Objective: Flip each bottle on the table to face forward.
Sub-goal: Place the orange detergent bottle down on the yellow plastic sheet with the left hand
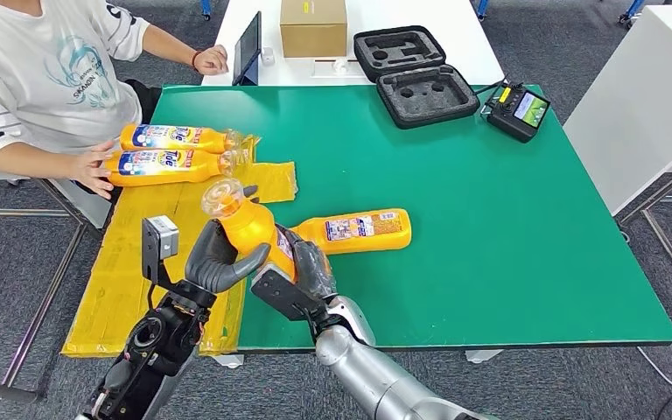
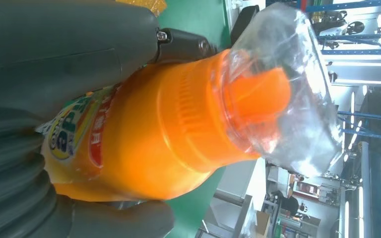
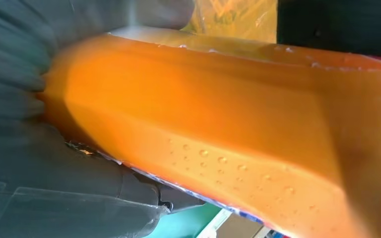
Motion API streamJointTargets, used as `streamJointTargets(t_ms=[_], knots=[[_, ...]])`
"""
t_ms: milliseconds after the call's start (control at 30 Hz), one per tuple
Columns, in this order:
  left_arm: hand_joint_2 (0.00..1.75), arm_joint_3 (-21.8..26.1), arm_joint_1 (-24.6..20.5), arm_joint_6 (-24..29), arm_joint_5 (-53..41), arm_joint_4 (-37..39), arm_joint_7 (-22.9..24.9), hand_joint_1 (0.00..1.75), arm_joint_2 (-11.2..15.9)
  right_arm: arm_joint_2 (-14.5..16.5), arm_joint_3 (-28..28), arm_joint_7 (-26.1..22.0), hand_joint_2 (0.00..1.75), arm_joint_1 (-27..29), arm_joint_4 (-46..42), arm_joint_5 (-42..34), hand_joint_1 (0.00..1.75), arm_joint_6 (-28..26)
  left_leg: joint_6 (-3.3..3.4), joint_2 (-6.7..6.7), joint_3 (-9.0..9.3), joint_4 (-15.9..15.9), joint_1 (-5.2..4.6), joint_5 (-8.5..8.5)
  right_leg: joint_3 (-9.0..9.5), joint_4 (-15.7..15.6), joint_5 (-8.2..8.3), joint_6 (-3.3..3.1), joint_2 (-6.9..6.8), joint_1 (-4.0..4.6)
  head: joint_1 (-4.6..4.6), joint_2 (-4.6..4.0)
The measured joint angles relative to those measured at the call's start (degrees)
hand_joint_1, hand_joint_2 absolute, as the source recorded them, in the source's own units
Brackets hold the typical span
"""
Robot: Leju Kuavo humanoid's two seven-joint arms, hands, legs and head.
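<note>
An orange bottle [image 1: 249,223] with a clear cap [image 1: 221,197] is lifted above the table's near left part, cap pointing up and away. My left hand [image 1: 219,258] grips its upper body, and my right hand [image 1: 302,276] grips its lower body. Up close, the left wrist view has the bottle [image 2: 144,139] and its cap [image 2: 287,84]; the right wrist view has its orange side [image 3: 238,124]. Another orange bottle [image 1: 359,230] lies on the green table [image 1: 507,227], back label up. Two more bottles [image 1: 171,137] [image 1: 162,165] lie on yellow sheeting [image 1: 131,262], front labels up.
A person sits at the far left with a hand [image 1: 96,168] touching the nearer lying bottle. At the far side stand a black foam case [image 1: 416,74], a remote controller [image 1: 518,110], a cardboard box [image 1: 313,26] and a tablet [image 1: 249,48].
</note>
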Motion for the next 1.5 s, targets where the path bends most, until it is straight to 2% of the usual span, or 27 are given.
streamJointTargets(t_ms=[233,567,700,767,900,1133,1300,1500], knots=[[1.75,-0.1,-0.9,0.3,0.6,1.3,0.3,1.75,0.0,0.0,0.6,1.0,1.75,-0.3,0.0,0.7,1.75,-0.3,0.00,0.01,0.00,0.0,0.00,0.00,-0.01,0.0,0.00,0.00,0.00,0.00,-0.01,0.00],[1.75,-0.8,-3.1,-2.3,2.8,4.4,2.0,1.75,0.0,-0.5,0.6,1.4,1.75,-0.3,0.0,0.6,1.75,-0.3,0.00,0.00,0.00,0.0,0.00,0.00,0.00,0.0,0.00,0.00,0.00,0.00,0.00,0.00],[1.75,-1.1,-3.7,-2.8,3.6,5.3,2.4,1.75,0.0,-0.6,0.6,1.0,1.75,-0.3,0.0,0.7,0.00,-0.5,0.00,0.00,0.00,0.0,0.00,0.00,0.00,0.0,0.00,0.00,0.00,0.00,0.00,0.00],[1.75,-1.3,-4.0,-2.9,3.9,5.7,2.6,1.75,0.0,-0.6,0.6,0.3,1.75,-0.3,0.0,0.9,0.00,-0.9,0.00,0.00,-0.01,0.0,0.00,0.00,0.00,0.0,0.00,0.00,-0.01,0.00,0.01,0.00],[1.75,-1.8,-4.4,-3.0,4.1,6.0,2.6,1.75,0.0,-0.6,0.7,-0.7,0.00,-0.3,0.0,0.9,0.00,-1.1,0.00,0.00,-0.01,0.0,0.00,0.00,-0.01,0.0,0.00,0.00,0.00,0.00,0.00,0.00],[1.75,-1.8,-4.6,-0.6,3.9,6.3,0.9,1.75,0.0,-0.7,0.5,-3.5,0.00,0.3,-2.4,1.2,0.00,1.7,0.00,0.00,-0.02,0.0,0.00,0.00,-0.01,0.0,0.00,0.00,-0.01,0.00,0.01,0.00],[1.75,-0.2,-4.5,1.3,3.2,6.1,-2.1,1.75,0.3,-2.5,-0.6,-4.0,0.00,3.1,-10.6,0.8,0.00,7.4,0.00,-0.03,-0.06,0.0,0.00,0.00,0.00,0.0,0.00,0.00,-0.05,0.00,0.02,0.00],[1.75,1.6,-4.2,2.7,2.5,6.1,-2.6,1.75,0.6,-3.6,-1.4,-5.3,0.00,5.2,-17.8,1.0,0.00,8.8,0.00,-0.01,-0.06,0.0,-0.01,0.00,-0.02,0.0,0.00,0.00,-0.02,0.00,-0.01,0.00]])
